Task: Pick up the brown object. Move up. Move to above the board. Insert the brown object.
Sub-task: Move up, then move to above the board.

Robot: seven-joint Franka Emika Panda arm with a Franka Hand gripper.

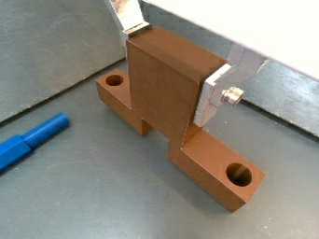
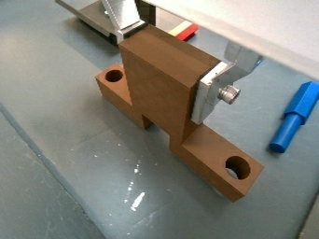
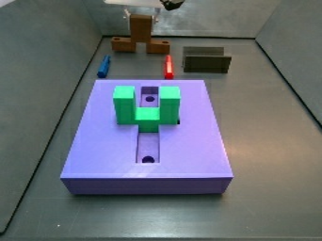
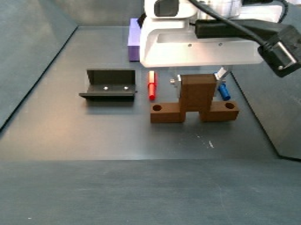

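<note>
**Grasp of the T-shaped piece at its upright bar**

The brown wood-coloured T-shaped piece (image 2: pixel 169 112) stands on the grey surface (image 2: pixel 75 187), well apart from the purple-blue slab board (image 3: pixel 149 141). It looks rigid, smooth and light — best held across the upright bar's flat faces. The end effector (image 1: pixel 174 56) straddles that bar, silver plates against both sides, apparently clamped.
</note>
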